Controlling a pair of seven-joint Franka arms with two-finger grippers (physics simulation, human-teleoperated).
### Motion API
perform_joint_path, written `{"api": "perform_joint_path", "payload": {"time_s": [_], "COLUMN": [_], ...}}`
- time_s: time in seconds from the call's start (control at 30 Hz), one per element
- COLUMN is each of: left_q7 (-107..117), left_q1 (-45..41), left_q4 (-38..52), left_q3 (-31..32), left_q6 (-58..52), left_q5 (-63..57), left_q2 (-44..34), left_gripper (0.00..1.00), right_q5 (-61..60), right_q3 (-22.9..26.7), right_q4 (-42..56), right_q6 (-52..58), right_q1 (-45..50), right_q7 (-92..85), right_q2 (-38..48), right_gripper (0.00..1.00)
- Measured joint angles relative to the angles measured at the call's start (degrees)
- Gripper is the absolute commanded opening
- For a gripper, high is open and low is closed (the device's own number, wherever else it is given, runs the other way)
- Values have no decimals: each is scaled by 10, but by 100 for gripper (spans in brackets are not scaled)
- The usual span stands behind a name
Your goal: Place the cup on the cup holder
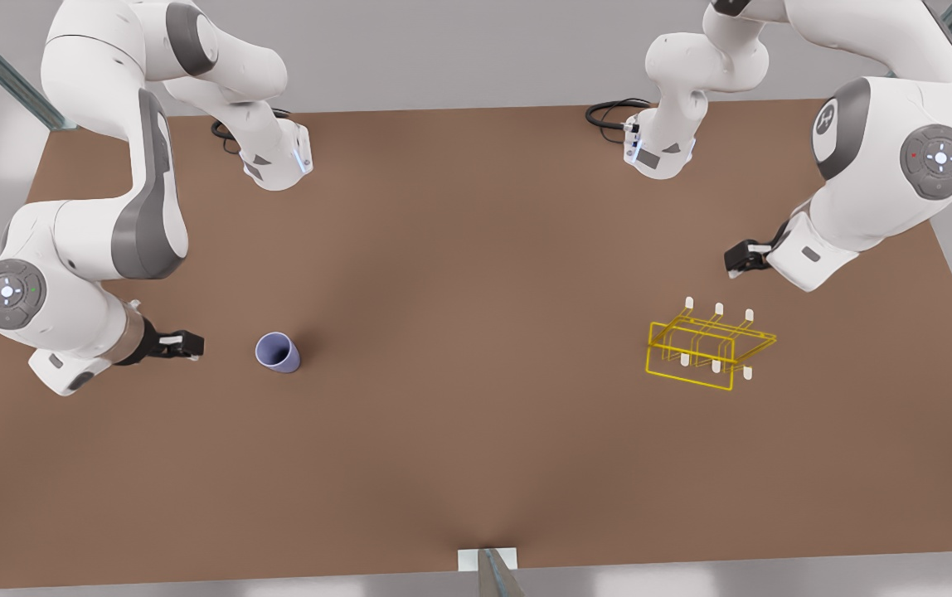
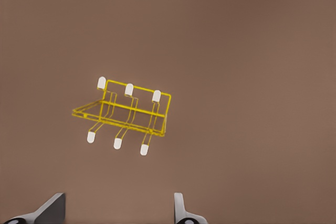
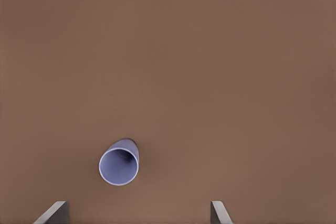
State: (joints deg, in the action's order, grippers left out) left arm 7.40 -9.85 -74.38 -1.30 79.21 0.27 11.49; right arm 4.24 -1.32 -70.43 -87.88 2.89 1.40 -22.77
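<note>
Table: plain matte brown, no pattern. Cup: lavender-blue, smooth, darker inside. Cup holder, well apart from the cup: yellow wire, pegs tipped white. Arms above the table: white shells, grey joints. Right gripper, near the cup: black.

The front camera looks steeply down on my whole tabletop from above. My left wrist camera faces down at the cup holder, my right at the cup; the front view shares both.
</note>
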Motion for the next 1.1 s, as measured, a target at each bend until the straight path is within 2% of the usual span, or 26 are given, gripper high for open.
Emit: {"api": "perform_joint_path", "payload": {"time_s": [0.2,0.27,0.33,0.43,0.5,0.67,0.83,1.1], "left_q7": [6,7,9,10,11,13,15,17], "left_q1": [0,-1,-1,-1,-1,-1,-1,-1], "left_q4": [0,0,0,0,0,0,0,0], "left_q3": [1,1,1,1,1,1,1,1], "left_q6": [8,10,11,12,12,13,13,13], "left_q5": [-1,-1,-1,-1,-1,-1,-2,-2], "left_q2": [0,0,0,0,2,3,3,4], "left_gripper": [100,100,100,100,100,100,100,100], "right_q5": [-2,-16,-27,-38,-42,-45,-45,-39], "right_q3": [-3,-4,-10,-50,-66,-72,-72,-72], "right_q4": [-27,-68,-158,-315,-345,-463,-506,-533], "right_q6": [-1,2,-18,-94,-150,-316,-420,-499], "right_q1": [30,38,40,43,45,42,38,32], "right_q7": [3,7,11,30,46,80,105,128], "right_q2": [-6,-7,30,104,97,81,84,84], "right_gripper": [100,100,100,100,100,100,100,100]}}
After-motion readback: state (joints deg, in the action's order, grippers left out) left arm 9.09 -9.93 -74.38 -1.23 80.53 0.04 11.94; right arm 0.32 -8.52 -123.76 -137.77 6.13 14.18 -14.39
